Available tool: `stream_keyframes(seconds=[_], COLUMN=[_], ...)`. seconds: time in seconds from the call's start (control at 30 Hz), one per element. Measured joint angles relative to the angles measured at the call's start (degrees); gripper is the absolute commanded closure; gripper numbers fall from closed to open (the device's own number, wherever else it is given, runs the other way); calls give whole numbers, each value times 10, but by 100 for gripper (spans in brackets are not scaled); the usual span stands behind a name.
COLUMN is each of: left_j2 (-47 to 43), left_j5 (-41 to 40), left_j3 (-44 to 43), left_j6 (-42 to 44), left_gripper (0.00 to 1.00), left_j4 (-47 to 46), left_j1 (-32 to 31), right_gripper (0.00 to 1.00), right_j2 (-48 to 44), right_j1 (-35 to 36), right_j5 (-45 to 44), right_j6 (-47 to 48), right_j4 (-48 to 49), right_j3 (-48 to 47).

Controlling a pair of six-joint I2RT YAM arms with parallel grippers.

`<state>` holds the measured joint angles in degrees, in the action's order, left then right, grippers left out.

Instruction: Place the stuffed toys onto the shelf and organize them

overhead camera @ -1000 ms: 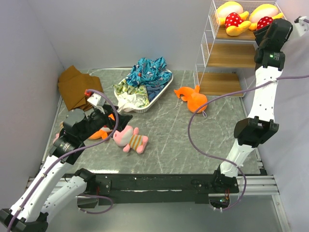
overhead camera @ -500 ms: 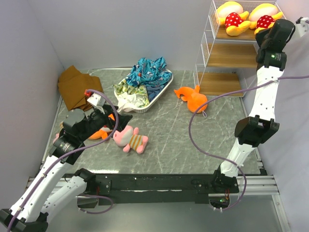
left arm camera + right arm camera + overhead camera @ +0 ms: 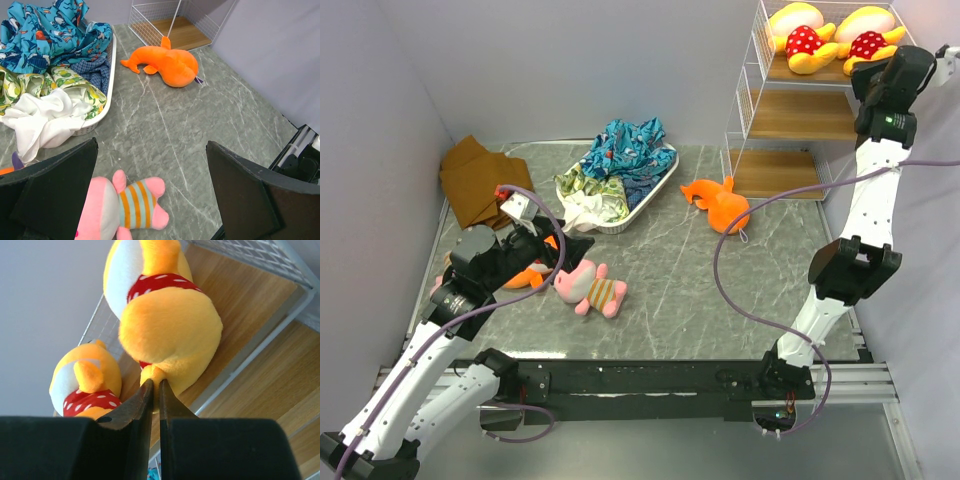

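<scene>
Up at the top board of the tall white wire-frame shelf [image 3: 260, 295], the right gripper [image 3: 152, 385] has its fingers nearly together, pinching a small nub under the yellow plush toy with a red white-dotted body [image 3: 170, 325]. A second yellow toy [image 3: 87, 377] sits beyond the fingertips, to their left. Such toys look light, soft and squashy. Held by a nub the body would likely dangle, so a grasp across the torso seems steadier. The left gripper [image 3: 151, 145] stands wide open, with the pink plush toy with a striped belly [image 3: 125, 207] on the grey marbled table [image 3: 200, 125] well below it.
</scene>
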<state>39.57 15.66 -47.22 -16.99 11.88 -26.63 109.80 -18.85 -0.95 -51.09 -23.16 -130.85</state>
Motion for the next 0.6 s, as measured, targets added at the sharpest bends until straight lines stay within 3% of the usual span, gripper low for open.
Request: stream_keyframes(seconds=[0.1,0.2,0.33,0.5,0.53,0.6], left_j2=[0,0,0,0,0,0], left_j5=[0,0,0,0,0,0], left_j3=[0,0,0,0,0,0], left_j6=[0,0,0,0,0,2], left_gripper=[4,4,3,4,3,4], left_j4=[0,0,0,0,0,0], left_j1=[0,0,0,0,0,0], right_gripper=[86,76,55,43,35,31], right_j2=[0,0,0,-2,-3,-5], right_j1=[-4,-6,-8,-11,-11,-12], right_j5=[14,22,29,37,38,39], right_j6=[-14,-25,-32,-33,-33,-31], right_j4=[0,3,10,14,14,14], right_j3=[8,9,11,11,11,11])
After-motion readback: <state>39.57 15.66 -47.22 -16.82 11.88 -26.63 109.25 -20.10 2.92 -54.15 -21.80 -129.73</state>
